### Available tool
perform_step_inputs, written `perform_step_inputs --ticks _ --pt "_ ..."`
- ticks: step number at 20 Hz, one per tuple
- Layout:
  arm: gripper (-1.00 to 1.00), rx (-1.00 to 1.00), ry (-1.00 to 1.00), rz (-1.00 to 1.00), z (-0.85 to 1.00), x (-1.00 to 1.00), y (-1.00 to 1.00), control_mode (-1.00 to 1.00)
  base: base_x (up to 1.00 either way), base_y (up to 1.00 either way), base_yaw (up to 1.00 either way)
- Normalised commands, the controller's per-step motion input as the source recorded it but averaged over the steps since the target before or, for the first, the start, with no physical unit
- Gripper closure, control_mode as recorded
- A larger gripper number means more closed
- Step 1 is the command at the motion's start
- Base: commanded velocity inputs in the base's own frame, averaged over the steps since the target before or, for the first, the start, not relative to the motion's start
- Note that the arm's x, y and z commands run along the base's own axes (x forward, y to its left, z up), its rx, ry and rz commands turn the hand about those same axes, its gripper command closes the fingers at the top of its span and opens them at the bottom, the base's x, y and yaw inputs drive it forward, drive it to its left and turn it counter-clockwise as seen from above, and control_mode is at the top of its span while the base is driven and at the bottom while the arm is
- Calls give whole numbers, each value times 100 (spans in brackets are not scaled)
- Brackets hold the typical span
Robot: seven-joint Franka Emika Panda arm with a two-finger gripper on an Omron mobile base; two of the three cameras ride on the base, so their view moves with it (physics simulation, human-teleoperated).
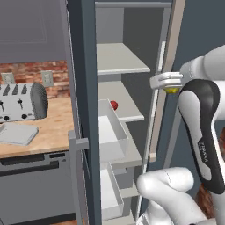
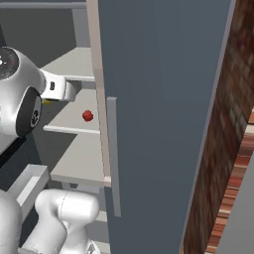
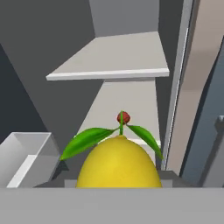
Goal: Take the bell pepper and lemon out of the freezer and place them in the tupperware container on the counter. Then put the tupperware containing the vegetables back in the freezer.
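the gripper (image 1: 170, 88) grips the lemon (image 3: 119, 162) outside the freezer (image 1: 85, 110); light, firm, slippery-skinned, best pinched across its middle.

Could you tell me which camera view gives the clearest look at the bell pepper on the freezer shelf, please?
The right base view: the bell pepper sits unobstructed on a light grey shelf. In the left base view the bell pepper is partly hidden behind a pale drawer's wall. In the hand view it is a small red spot beyond the lemon.
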Motion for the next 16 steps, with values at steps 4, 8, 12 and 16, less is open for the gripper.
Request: perform_step_inputs --ticks 4,8,12,16 --pt "100 0 0 0 -32 -41 -12 -100 0 0 0" --pt "100 0 0 -1 -47 -41 -24 -100 0 0 0" --pt "100 0 0 -2 -60 -21 -34 -100 0 0 0" --pt "100 0 0 -2 -39 -8 -17 -100 0 0 0"
